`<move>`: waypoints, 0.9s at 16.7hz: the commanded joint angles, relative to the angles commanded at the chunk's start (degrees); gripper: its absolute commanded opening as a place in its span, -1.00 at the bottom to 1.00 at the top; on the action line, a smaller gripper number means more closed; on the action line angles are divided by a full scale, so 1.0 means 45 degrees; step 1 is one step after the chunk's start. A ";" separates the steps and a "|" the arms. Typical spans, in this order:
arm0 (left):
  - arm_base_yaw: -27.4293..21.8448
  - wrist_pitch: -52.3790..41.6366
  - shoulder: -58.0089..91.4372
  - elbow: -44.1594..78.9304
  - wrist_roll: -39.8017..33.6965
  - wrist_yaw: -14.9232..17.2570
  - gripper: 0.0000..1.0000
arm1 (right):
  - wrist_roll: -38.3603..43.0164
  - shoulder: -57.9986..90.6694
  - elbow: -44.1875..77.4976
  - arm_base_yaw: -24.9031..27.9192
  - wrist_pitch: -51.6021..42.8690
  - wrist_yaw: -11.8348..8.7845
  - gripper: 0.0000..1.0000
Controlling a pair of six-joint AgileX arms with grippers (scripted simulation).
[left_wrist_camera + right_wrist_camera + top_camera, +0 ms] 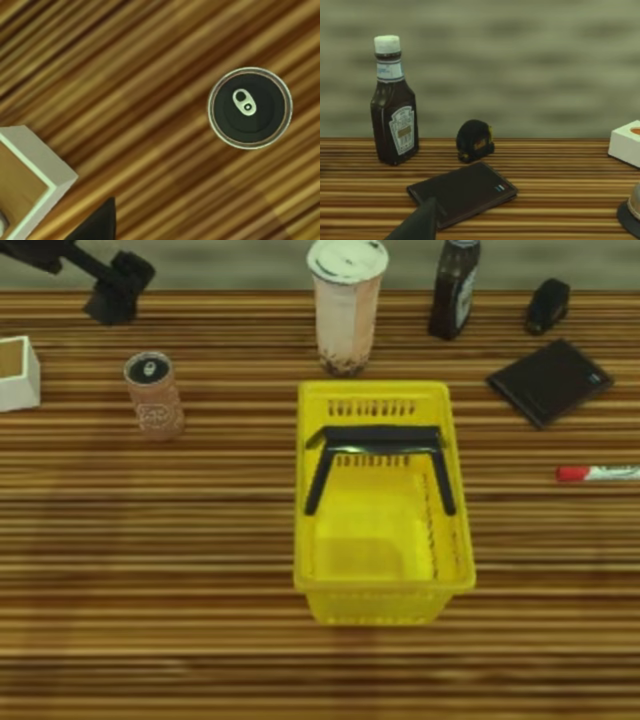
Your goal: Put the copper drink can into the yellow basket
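Copper drink can (153,393): upright, upper left, untouched.
Yellow basket (381,502): centre, apparently empty.
Left gripper (118,287): finger state unclear.
Remaining: everything.

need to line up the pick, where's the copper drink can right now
In the top view the copper drink can stands upright on the table's left side, between the white box at the left edge and the yellow basket, outside it.

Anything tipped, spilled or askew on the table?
Nothing stands out. The can, cup and bottle stand upright, the basket sits flat with its handle raised, nothing in it. No spills visible.
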 joint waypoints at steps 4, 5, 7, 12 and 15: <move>-0.0114 -0.2175 0.3960 0.3863 0.0988 -0.0023 1.00 | 0.0000 0.0000 0.0000 0.0000 0.0000 0.0000 1.00; -0.0138 -0.2604 0.4741 0.4623 0.1184 -0.0028 1.00 | 0.0000 0.0000 0.0000 0.0000 0.0000 0.0000 1.00; -0.0176 -0.3270 0.5958 0.5801 0.1490 -0.0038 1.00 | 0.0000 0.0000 0.0000 0.0000 0.0000 0.0000 1.00; -0.0207 -0.3802 0.6933 0.6739 0.1736 -0.0048 1.00 | 0.0000 0.0000 0.0000 0.0000 0.0000 0.0000 1.00; -0.0128 -0.3780 0.6953 0.6705 0.1723 -0.0049 1.00 | 0.0000 0.0000 0.0000 0.0000 0.0000 0.0000 1.00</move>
